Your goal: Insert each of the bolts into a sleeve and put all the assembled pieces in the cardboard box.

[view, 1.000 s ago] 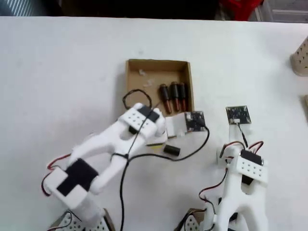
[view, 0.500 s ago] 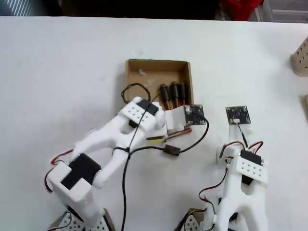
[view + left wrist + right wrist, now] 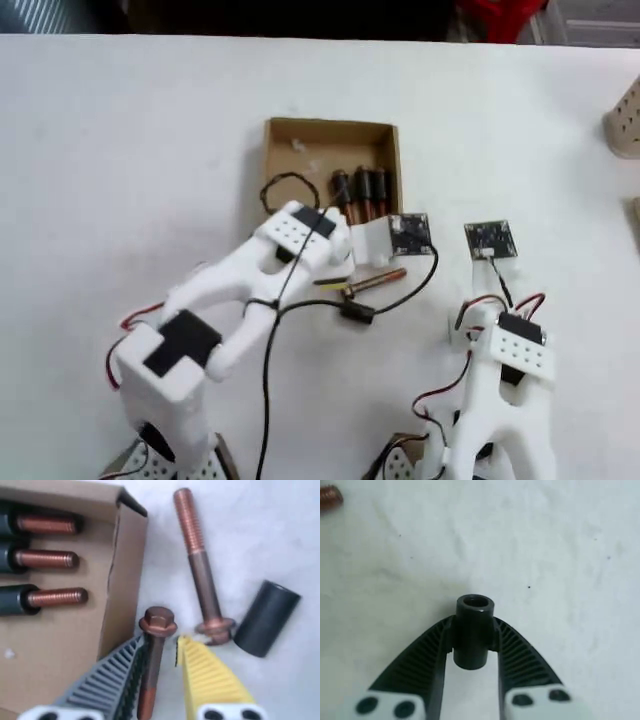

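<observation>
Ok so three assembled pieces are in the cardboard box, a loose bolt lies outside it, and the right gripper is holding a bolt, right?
Not quite: the right gripper holds a black sleeve, not a bolt, as the right wrist view shows. The rest stands: three assembled pieces are in the cardboard box and a loose bolt lies outside it.

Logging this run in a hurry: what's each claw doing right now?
Left claw: open around a copper bolt.
Right claw: closed on a black sleeve.
</observation>
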Motion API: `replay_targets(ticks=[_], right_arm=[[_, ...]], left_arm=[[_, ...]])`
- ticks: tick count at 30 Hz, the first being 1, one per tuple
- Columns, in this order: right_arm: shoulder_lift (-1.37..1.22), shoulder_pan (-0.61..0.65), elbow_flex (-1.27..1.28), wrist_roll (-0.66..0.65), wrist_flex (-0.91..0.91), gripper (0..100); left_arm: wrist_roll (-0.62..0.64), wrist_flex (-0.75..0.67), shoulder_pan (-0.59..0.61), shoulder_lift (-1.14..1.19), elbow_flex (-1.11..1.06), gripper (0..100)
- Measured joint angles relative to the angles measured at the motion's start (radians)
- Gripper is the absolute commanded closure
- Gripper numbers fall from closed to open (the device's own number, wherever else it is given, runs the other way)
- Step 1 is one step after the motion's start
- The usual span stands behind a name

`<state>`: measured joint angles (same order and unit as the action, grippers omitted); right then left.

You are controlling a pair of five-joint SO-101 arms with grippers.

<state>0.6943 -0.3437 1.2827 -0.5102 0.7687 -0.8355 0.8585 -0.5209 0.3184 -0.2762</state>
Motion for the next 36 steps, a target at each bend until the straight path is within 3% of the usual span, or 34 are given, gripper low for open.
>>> replay_targets(ticks=[5,12,23,36], right_arm=[[0.002,0.0,0.0,-0.008,0.0,98.1],[0.002,0.002,0.0,-0.008,0.0,98.1],[0.002,0.002,0.0,-0.008,0.0,98.1],[0.002,0.002,0.0,-0.008,0.0,98.1]], left_arm=[[0.0,0.069,0.003,0.101,0.127,87],[0.0,0.144,0.003,0.121,0.173,98],[0.003,0.25,0.005,0.121,0.176,98],[0.516,0.252,0.005,0.11,0.18,98]])
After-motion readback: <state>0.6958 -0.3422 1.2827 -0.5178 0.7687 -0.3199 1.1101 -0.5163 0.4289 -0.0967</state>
